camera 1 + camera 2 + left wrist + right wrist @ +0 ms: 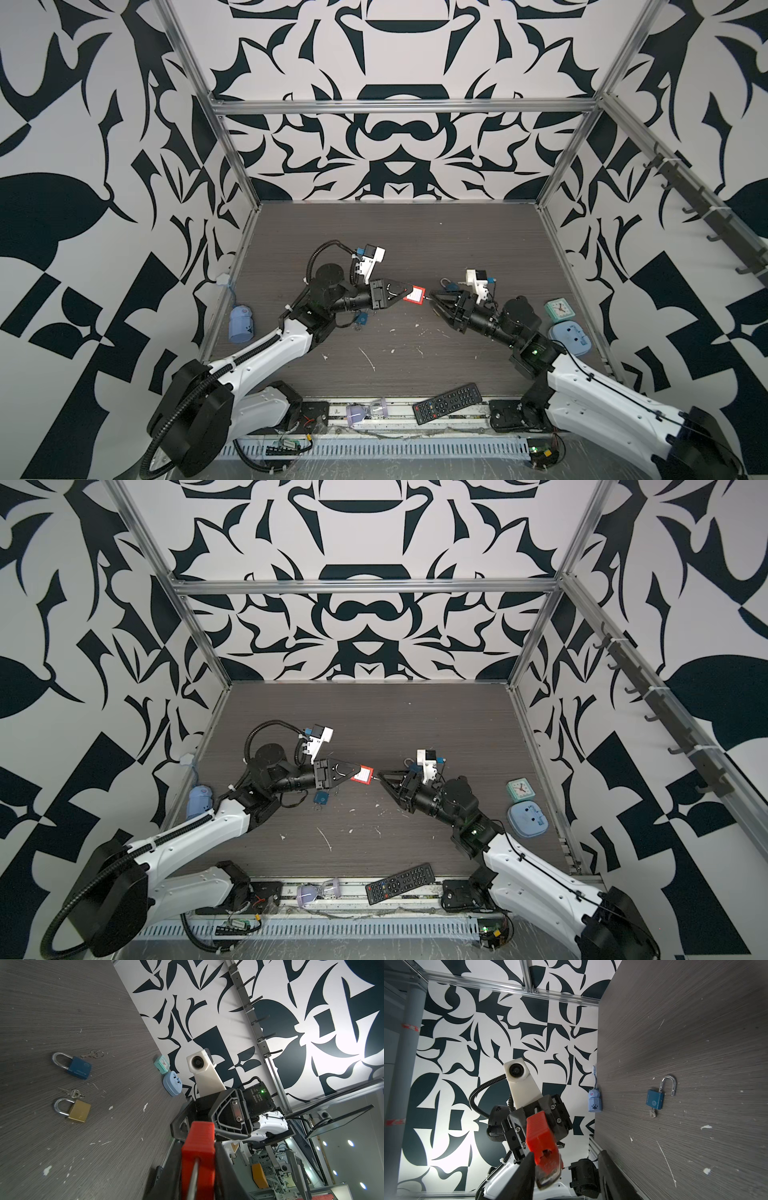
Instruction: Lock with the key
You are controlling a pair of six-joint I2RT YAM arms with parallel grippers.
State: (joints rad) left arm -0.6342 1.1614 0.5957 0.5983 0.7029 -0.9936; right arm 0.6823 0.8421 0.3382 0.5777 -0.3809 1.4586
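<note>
Dark grey wood-grain surface [374,232], flecked with white scuffs, boxed in by walls [104,166] of bold black-and-white shapes. Clamped narrowly between the black, wedge-shaped left fingers [397,291]: red padlock [198,1142], blocky matte plastic with a white label [415,296], held in the air over the middle of the surface, thin steel shackle [194,1178] running back toward the wrist. Projecting from its far end: small metal key [549,1176], blurred, depth in the keyhole impossible to tell. Flanking that key: right fingers [526,1172], partly spread, one close against it, the other clear of it, not closed on it. Behind them, left arm [266,353] and right arm [582,386], white and black, stretched low from the near corners, fingertips almost nose to nose. Flat near the right arm: shut blue padlock [80,1068] and brass padlock [79,1110], each beside loose keys [72,1093]. Beside the left wrist: second blue padlock [654,1099], shackle swung open. Farther out: mint clock [559,309], pale-blue oval case [567,338], black remote [446,403].
</note>
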